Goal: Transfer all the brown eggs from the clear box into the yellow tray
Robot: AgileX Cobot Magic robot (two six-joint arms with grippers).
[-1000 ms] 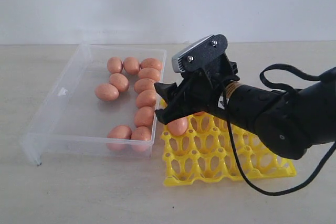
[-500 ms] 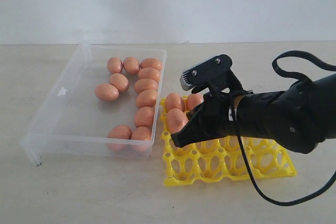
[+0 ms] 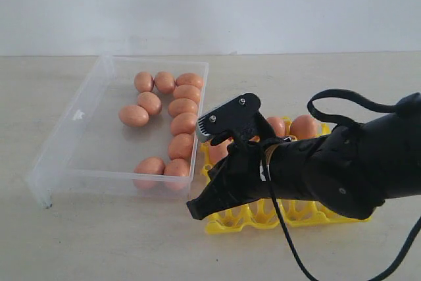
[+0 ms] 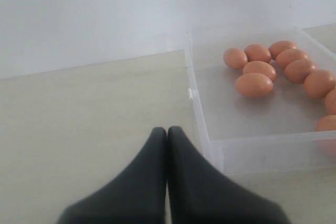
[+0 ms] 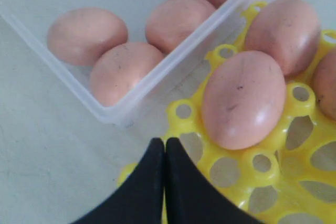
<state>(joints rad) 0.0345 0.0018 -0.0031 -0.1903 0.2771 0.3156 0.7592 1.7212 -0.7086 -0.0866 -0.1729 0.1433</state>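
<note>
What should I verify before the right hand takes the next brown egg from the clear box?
1. Right hand empty: ok, shut on nothing at the edge of the yellow tray.
2. Right hand open for picking: not ok.
3. Nearest tray egg seated properly: ok.
4. Brown eggs remain in the clear box: ok, eleven show.
5. Left hand out of the way: ok, shut, outside the box.
6. Count of eggs in the tray: cannot tell, the arm hides part of it.
</note>
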